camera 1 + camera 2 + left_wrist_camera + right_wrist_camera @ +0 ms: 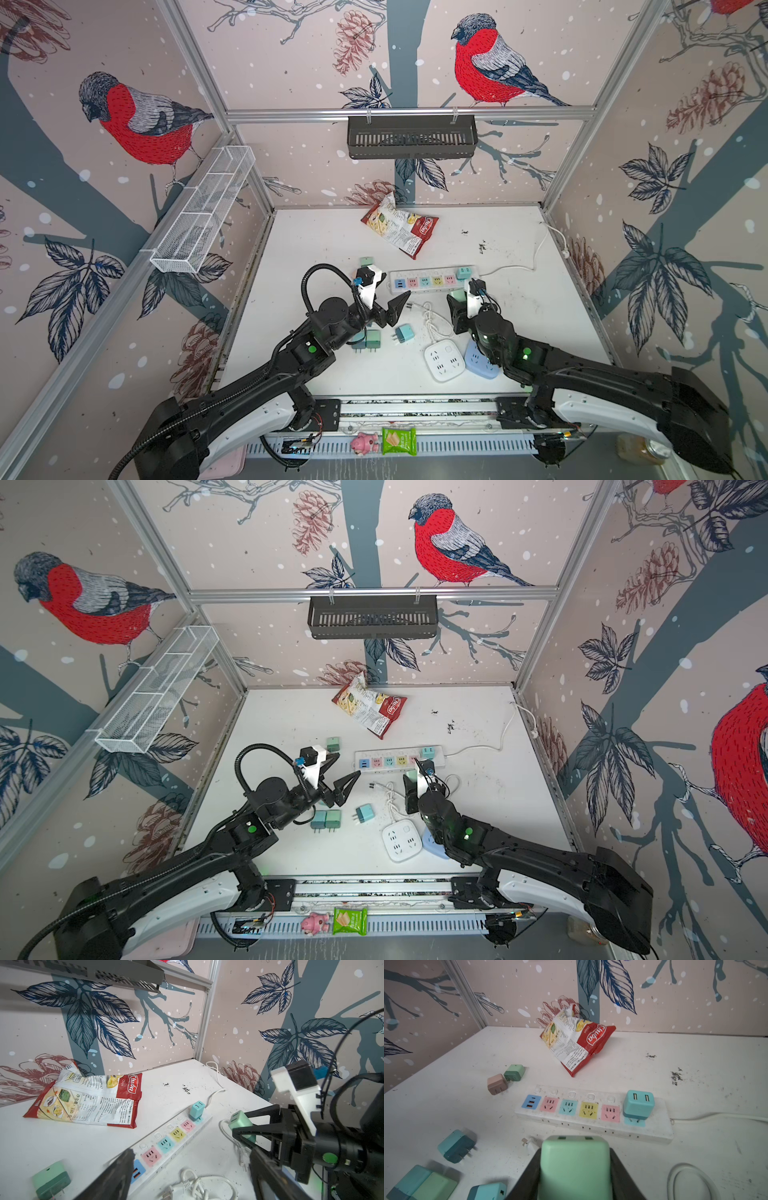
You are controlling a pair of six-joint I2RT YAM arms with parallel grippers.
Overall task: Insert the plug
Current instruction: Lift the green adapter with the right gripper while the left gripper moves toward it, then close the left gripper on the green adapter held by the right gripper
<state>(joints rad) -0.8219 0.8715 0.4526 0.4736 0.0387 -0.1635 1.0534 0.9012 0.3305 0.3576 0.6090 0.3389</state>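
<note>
My right gripper (575, 1152) is shut on a light green plug (574, 1167), holding it just in front of the white power strip (593, 1126), level with its yellow and pink sockets. In both top views the plug (456, 296) (411, 776) hangs near the strip's right part (432, 280) (395, 760). A teal plug (638, 1104) (463, 273) sits in the strip's rightmost socket. My left gripper (390, 293) (191, 1174) is open at the strip's left end, nothing between its fingers (116, 1178); a coiled white cable (207, 1186) lies on the table below it.
A chip bag (401, 230) lies behind the strip. Loose plugs (405, 333) (370, 340) (366, 261) lie at the front left and far left, a brown one (496, 1084) too. A white socket block (444, 359) and a blue one (478, 361) sit in front.
</note>
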